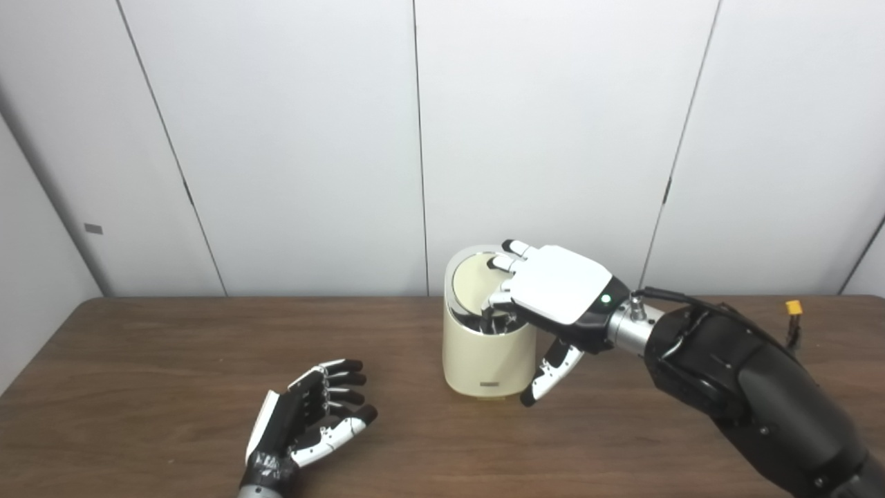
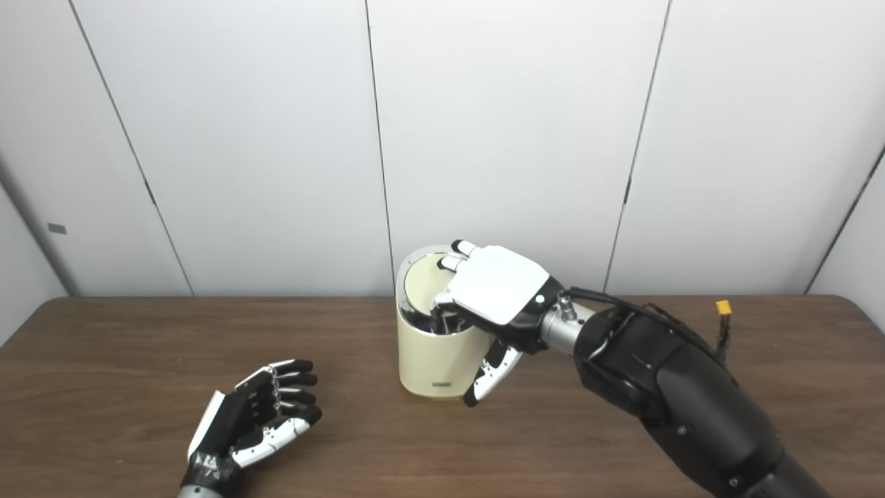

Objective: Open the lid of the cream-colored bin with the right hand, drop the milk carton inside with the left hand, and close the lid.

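The cream-colored bin (image 1: pixel 484 360) stands at the middle of the table, toward the back. Its round lid (image 1: pixel 473 280) lies in the rim, closed or nearly so, and the inside does not show. My right hand (image 1: pixel 553 287) hovers over the bin with its fingers apart and laid against the lid's top, while the thumb hangs down in front of the bin's right side. It grips nothing. My left hand (image 1: pixel 311 415) rests on the table front left of the bin, open, palm turned right and empty. No milk carton is in view.
The brown wooden table (image 1: pixel 173 360) runs across the whole picture, with white wall panels behind it. A small yellow connector on a black cable (image 1: pixel 793 306) sits at the table's far right, behind my right forearm.
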Available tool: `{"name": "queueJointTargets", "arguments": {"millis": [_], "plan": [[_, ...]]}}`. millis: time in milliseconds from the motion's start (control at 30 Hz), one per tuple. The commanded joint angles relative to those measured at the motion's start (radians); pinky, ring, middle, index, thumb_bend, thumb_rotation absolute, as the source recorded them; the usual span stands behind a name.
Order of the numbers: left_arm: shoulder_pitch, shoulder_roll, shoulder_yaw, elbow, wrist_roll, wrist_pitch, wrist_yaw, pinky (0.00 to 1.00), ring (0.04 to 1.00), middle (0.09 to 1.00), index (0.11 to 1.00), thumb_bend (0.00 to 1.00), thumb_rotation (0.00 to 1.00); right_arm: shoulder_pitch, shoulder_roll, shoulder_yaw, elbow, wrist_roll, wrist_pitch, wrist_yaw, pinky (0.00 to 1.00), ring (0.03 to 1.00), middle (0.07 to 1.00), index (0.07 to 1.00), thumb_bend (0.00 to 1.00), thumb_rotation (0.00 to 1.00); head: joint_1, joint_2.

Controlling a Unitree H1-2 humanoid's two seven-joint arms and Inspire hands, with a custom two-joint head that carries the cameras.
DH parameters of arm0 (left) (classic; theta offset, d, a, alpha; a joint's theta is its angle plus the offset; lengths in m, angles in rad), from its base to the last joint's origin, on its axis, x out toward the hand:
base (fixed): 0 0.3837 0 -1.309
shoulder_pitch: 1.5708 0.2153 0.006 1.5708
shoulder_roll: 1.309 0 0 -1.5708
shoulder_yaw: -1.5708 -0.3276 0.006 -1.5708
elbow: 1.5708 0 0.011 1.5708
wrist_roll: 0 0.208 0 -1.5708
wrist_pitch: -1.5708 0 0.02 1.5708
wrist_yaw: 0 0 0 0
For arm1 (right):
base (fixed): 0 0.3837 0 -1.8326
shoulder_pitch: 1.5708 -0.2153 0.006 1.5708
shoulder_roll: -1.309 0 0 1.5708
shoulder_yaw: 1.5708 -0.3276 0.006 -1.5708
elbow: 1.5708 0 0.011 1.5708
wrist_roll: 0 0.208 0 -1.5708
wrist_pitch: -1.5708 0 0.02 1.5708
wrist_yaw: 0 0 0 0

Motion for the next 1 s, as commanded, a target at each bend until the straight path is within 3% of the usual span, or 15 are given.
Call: {"name": "queueJointTargets", "arguments": {"millis": [0, 100, 200, 300, 467, 700, 833, 967], "plan": [[-0.009, 0.003, 0.003, -0.02, 0.003, -0.011, 0.006, 0.53, 0.623, 0.702, 0.753, 0.71, 0.24, 0.024, -0.028, 0.021, 0.036, -0.006, -0.01, 0.091, 1.0, 0.949, 0.742, 0.748, 0.83, 0.66, 0.001, 0.0], [-0.009, 0.005, 0.004, -0.021, 0.002, -0.008, 0.005, 0.53, 0.622, 0.702, 0.751, 0.71, 0.24, 0.034, -0.026, -0.003, 0.04, 0.042, -0.031, 0.033, 0.97, 0.929, 0.736, 0.747, 0.8, 0.64, 0.0, 0.0], [-0.008, 0.007, 0.002, -0.024, 0.006, -0.005, 0.005, 0.53, 0.621, 0.701, 0.748, 0.72, 0.25, 0.051, -0.007, -0.059, 0.029, 0.129, -0.013, -0.001, 0.99, 0.951, 0.766, 0.779, 0.73, 0.6, 0.001, -0.002], [-0.011, 0.008, 0.003, -0.014, 0.002, -0.013, 0.002, 0.52, 0.619, 0.7, 0.747, 0.71, 0.24, 0.068, 0.021, -0.129, 0.012, 0.192, 0.008, -0.067, 0.95, 0.932, 0.765, 0.77, 0.74, 0.53, -0.002, -0.002], [-0.016, 0.011, 0.002, -0.006, 0.006, -0.018, 0.001, 0.53, 0.615, 0.696, 0.752, 0.72, 0.25, 0.092, 0.077, -0.218, -0.005, 0.226, 0.082, -0.117, 0.96, 0.967, 0.871, 0.889, 0.67, 0.48, -0.005, -0.004], [-0.011, 0.008, -0.002, -0.017, 0.007, -0.01, 0.001, 0.53, 0.618, 0.697, 0.754, 0.72, 0.25, 0.148, 0.135, -0.282, 0.011, 0.196, 0.156, -0.198, 0.87, 0.941, 0.905, 0.93, 0.72, 0.39, -0.008, -0.002], [-0.008, 0.009, -0.002, -0.027, 0.003, -0.006, -0.003, 0.53, 0.617, 0.696, 0.751, 0.71, 0.24, 0.205, 0.163, -0.335, -0.008, 0.281, 0.212, -0.202, 0.84, 0.963, 0.937, 0.949, 0.74, 0.35, -0.006, -0.001], [-0.007, 0.012, -0.001, -0.033, 0.0, -0.005, -0.006, 0.52, 0.615, 0.697, 0.751, 0.72, 0.25, 0.276, 0.194, -0.4, -0.017, 0.393, 0.252, -0.222, 0.75, 0.904, 0.932, 0.96, 0.76, 0.33, -0.001, 0.001]]}}
